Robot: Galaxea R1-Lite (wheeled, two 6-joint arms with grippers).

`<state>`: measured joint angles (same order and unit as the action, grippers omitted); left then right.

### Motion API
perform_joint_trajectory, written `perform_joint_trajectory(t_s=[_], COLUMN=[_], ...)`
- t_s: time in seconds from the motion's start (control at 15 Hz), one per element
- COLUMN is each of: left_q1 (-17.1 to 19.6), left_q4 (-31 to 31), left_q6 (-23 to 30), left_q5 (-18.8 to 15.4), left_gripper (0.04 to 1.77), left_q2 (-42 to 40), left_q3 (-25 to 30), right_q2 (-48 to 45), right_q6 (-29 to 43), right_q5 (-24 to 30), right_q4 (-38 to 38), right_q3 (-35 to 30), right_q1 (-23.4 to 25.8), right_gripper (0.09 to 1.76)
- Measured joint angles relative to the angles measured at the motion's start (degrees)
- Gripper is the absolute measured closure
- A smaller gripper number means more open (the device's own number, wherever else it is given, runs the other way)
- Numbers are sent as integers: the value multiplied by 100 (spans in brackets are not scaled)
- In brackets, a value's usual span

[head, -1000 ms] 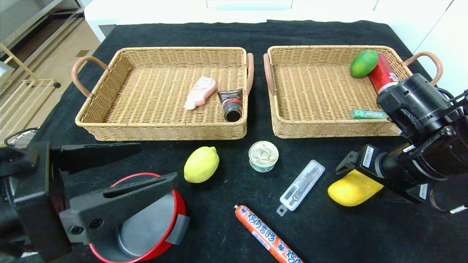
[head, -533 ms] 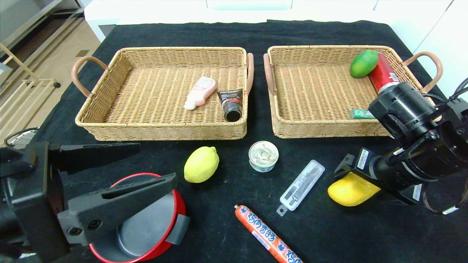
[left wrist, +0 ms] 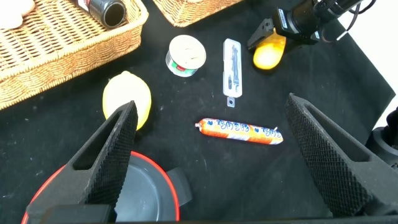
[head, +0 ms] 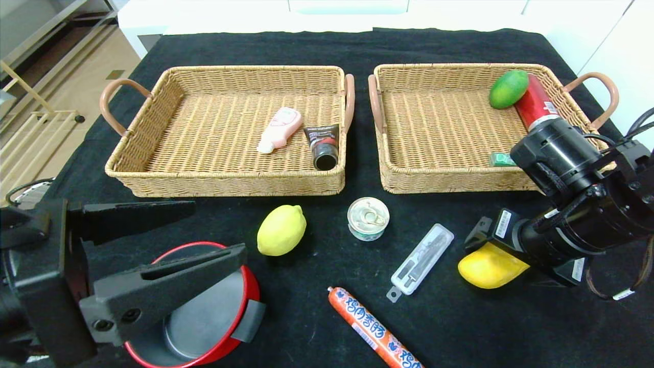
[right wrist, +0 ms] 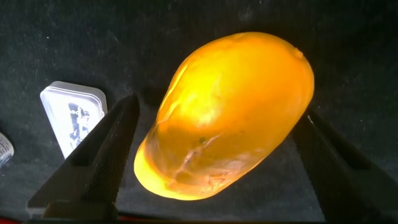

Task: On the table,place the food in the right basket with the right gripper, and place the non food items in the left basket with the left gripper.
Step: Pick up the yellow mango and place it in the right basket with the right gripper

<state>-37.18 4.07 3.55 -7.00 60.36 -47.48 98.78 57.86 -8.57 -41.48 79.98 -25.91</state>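
Black cloth covers the table (head: 449,41), on which two wicker baskets stand side by side; the left basket (head: 153,128) holds two things, a pink tube (head: 279,129) and a dark tube (head: 323,145), both lying lengthwise toward the robot; the right basket (head: 409,174) holds three, a green mango (head: 508,88) and a red can (head: 534,105) touching at its far right corner, and a green pack (head: 498,159) along its near wall. At near left the left gripper (head: 168,240) hovers with its jaws spread wide and nothing between them, above one red-rimmed pan (head: 204,317). Going rightward on the cloth lie one lemon (head: 281,230), its tip pointing away to the right; one tin (head: 368,219) standing on end, pull-ring up; one sausage (head: 373,329) running from near centre down toward the robot's right; one clear case (head: 422,258) slanting up to the right. At right the right gripper (right wrist: 214,134) stands spread wide about one yellow mango (head: 488,267), a finger on either side, not clenched; the mango lies on the cloth in front of the right basket, its long axis left to right.
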Motion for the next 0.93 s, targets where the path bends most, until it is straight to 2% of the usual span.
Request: perform_joint_trajectory(t_s=[0.07, 0.13, 0.27, 0.4, 0.93], left_q1=[0, 2, 2, 0, 0], left_q4=[2, 2, 2, 0, -5], left_q6=[2, 2, 0, 2, 2], left_q5=[-2, -2, 0, 2, -7], left_gripper=[9, 9, 9, 9, 9], left_q2=[-9, -13, -20, -33, -63], left_q3=[0, 2, 5, 5, 10], right_q2=[1, 4, 11, 33, 155], right_q6=[0, 2, 0, -1, 0], right_q5=[0, 0, 4, -9, -16], right_q4=[0, 1, -2, 0, -2], right_q3=[0, 0, 0, 2, 13], right_q1=[0, 0, 0, 0, 6], right_gripper=[14, 21, 54, 74, 81])
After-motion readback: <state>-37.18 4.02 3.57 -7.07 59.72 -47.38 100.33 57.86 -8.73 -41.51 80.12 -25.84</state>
